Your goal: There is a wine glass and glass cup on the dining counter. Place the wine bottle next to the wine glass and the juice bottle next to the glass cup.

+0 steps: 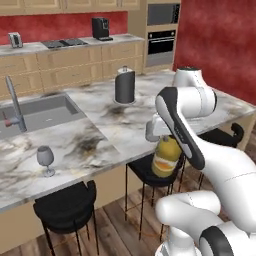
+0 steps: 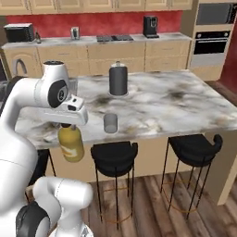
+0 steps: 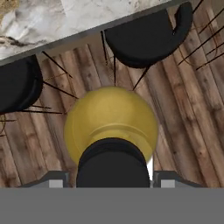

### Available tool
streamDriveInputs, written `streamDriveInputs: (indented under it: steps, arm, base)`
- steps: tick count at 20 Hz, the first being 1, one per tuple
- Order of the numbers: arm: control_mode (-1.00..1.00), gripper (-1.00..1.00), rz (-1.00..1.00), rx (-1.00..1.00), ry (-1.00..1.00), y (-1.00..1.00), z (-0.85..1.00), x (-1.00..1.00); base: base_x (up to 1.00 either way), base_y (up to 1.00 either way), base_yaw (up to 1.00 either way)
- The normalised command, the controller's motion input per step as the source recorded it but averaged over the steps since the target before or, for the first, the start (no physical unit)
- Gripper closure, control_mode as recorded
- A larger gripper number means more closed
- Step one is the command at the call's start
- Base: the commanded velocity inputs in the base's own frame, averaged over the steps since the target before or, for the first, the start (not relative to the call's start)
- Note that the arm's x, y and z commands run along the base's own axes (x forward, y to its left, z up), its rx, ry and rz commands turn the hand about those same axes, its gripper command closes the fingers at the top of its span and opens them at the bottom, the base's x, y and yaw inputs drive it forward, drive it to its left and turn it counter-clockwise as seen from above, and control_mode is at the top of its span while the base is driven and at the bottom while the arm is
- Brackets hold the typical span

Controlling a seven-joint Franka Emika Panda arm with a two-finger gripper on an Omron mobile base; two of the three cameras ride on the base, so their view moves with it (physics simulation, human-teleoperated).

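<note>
My gripper point(image 2: 68, 126) is shut on the black cap of the juice bottle point(image 2: 71, 144), a squat yellow-orange bottle. It hangs upright in front of the dining counter point(image 2: 176, 104), at or above the level of the countertop, over the wooden floor. From the left the juice bottle point(image 1: 166, 157) shows under my gripper point(image 1: 165, 137). The hand view looks down on the juice bottle point(image 3: 111, 116) between my gripper point(image 3: 113, 178) tips. The glass cup point(image 2: 110, 123) stands near the counter's front edge, right of the bottle. The wine glass point(image 1: 45, 160) stands near the front edge, far left. The wine bottle is out of view.
A tall dark cylinder with a silver top point(image 1: 125, 86) stands mid-counter. The grey sink point(image 1: 35, 115) and faucet point(image 1: 15, 102) lie at the left. Black stools point(image 1: 67, 205) point(image 2: 115, 152) point(image 2: 194, 147) stand along the counter's front, one right beside the hanging bottle.
</note>
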Motion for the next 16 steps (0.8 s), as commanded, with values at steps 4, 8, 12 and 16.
streamDriveInputs:
  steps: [4, 8, 12, 16]
  arm:
    - [1.00, 1.00, 0.00, 0.00, 0.00, 0.00, 0.00, 0.00]
    - [1.00, 1.00, 0.00, 0.00, 0.00, 0.00, 0.00, 0.00]
    - [1.00, 1.00, 0.00, 0.00, 0.00, 0.00, 0.00, 0.00]
    - [1.00, 1.00, 0.00, 0.00, 0.00, 0.00, 0.00, 0.00]
  base:
    - [0.79, -0.02, 0.19]
    - [0.75, 0.00, 0.07]
    - [0.72, 0.00, 0.06]
    - [0.56, 0.00, 0.03]
